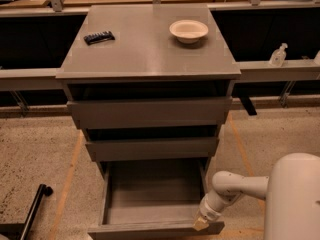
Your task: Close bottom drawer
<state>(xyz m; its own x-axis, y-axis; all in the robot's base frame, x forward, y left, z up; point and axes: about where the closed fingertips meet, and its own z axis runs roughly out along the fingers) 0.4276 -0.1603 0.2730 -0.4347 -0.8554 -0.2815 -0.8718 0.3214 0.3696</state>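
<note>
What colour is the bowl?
The bowl is cream, in the camera view; the gripper is at the bottom drawer.

High view facing cabinet [150,49] front; gripper [201,224] at bottom drawer [150,204] front, right.

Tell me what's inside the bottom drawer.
The bottom drawer shows only its bare grey floor and walls; nothing lies in the visible part. Its back is covered by the middle drawer. The gripper is at the drawer's front right corner.
</note>
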